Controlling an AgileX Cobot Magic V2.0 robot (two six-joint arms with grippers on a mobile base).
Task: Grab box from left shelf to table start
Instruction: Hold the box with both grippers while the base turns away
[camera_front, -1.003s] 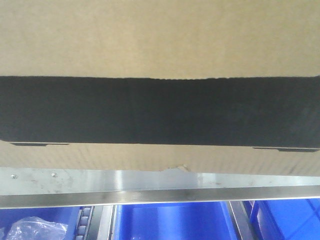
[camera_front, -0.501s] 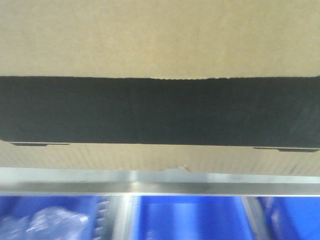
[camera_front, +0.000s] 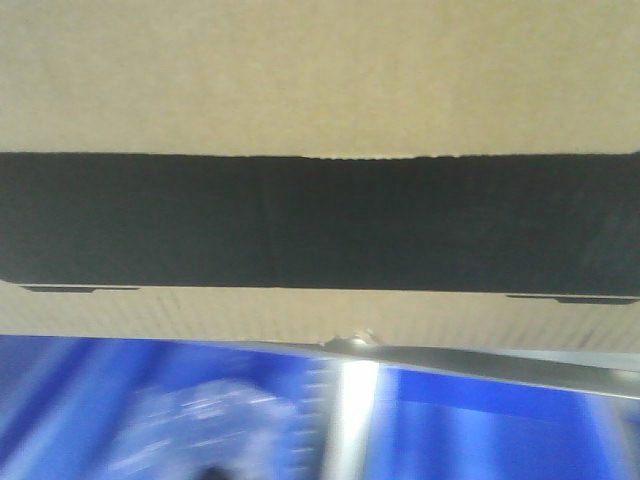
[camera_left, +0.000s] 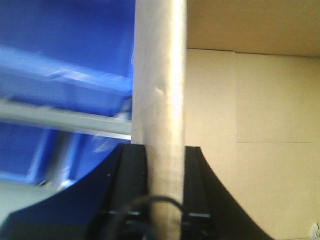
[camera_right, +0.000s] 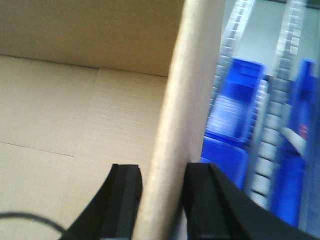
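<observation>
Left wrist view: left gripper (camera_left: 162, 162) is clamped on a side wall of the box (camera_left: 250, 125). One finger sits inside and one outside, w/ the cardboard pinched btwn them and no gap showing. Right wrist view shows the same on the opposite wall: right gripper (camera_right: 162, 180) is closed onto the cardboard edge, w/ the box interior to its left, bare as far as seen. Beyond each gripper, on the outer side of the walls, are blue bins (camera_right: 232, 115) and a grey bar of the left shelf (camera_left: 55, 117), all blurred. Front view: black panel (camera_front: 320, 220) spans the frame, w/ the silver front rail (camera_front: 500, 362) just under the box's lower edge. Whether they touch can't be told. No surface is in view.

Judgement: the box is mid-carry, off or nearly off the shelf. Both arms should travel in sync, same height and speed, since thin walls will likely flex or tear if one side leads. The bottom edge needs to be fully clear of the rail before any turn, box level, no jerks.
</observation>
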